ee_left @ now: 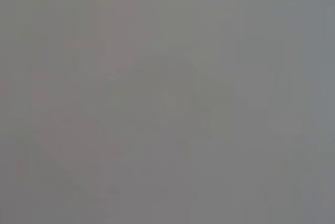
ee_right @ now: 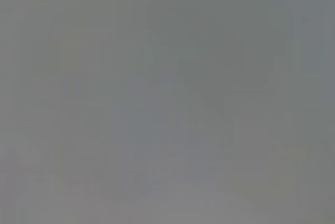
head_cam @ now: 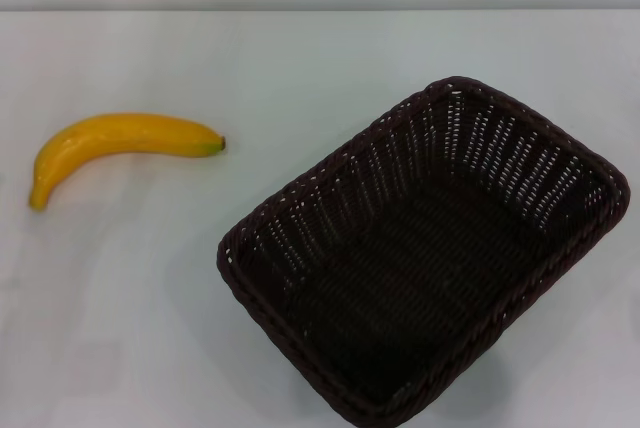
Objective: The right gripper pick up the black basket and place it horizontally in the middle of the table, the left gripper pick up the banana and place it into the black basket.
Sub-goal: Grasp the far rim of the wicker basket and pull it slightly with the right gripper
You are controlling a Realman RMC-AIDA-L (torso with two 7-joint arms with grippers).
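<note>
The black basket (head_cam: 425, 253) is a large dark woven wicker basket standing on the white table (head_cam: 300, 58) at the right, turned at a slant, its near corner cut by the view's bottom edge. It is empty. The banana (head_cam: 115, 143) lies on the table at the left, apart from the basket, its dark tip toward the basket. Neither gripper shows in the head view. Both wrist views show only a featureless grey blur.
The table's far edge (head_cam: 320, 10) meets a pale wall at the back. Bare tabletop lies between the banana and the basket.
</note>
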